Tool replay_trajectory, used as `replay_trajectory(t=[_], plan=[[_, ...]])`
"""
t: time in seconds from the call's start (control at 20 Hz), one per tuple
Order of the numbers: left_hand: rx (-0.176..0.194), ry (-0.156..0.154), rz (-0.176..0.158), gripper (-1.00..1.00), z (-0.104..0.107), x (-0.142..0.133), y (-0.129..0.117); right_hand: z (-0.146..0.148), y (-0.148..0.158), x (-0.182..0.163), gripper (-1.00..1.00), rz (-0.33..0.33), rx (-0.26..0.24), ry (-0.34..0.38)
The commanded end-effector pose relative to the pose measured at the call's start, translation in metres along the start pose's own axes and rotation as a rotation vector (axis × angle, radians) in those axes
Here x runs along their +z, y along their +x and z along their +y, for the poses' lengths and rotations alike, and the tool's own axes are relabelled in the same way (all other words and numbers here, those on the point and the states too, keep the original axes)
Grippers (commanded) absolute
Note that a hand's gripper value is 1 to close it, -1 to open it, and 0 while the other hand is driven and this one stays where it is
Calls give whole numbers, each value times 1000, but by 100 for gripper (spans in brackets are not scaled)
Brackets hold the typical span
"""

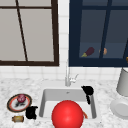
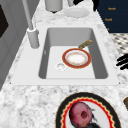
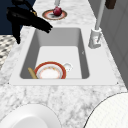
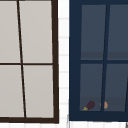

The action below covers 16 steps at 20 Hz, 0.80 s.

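My left hand (image 1: 31, 112) hovers over the counter just left of the sink's front corner, fingers spread and holding nothing; its fingertips (image 2: 122, 62) enter the left side view from the right edge. Next to it a dark-rimmed plate (image 1: 12, 106) carries a purple-red onion (image 1: 21, 98), and a small brown item (image 1: 18, 118) lies beside the plate. My right hand (image 1: 87, 91) floats above the sink's right side, fingers extended (image 3: 25, 18), empty. In the sink (image 2: 100, 60) lies a red-rimmed plate (image 2: 76, 58), which is hidden behind a red ball in the front view, with a brown stick-like item (image 2: 85, 44) beside it.
The faucet (image 1: 68, 77) rises behind the basin. On the right counter are a white plate (image 1: 120, 108) and a grey canister (image 1: 123, 82). A window is above left; the blue glass-door cabinet above right holds an eggplant (image 4: 88, 105) and an orange item (image 4: 105, 105).
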Motion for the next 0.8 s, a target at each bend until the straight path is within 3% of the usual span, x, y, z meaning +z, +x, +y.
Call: replay_trajectory(t=[0.0, 0.4, 0.75], plan=[[0, 0, 0, 0, 0, 0, 0, -10, 5, -22, -100, 1, -24, -65], [0, 0, 0, 0, 0, 0, 0, -29, 14, -70, -100, 14, -26, -119], [0, 0, 0, 0, 0, 0, 0, -53, 15, -102, -100, 23, -14, -213]])
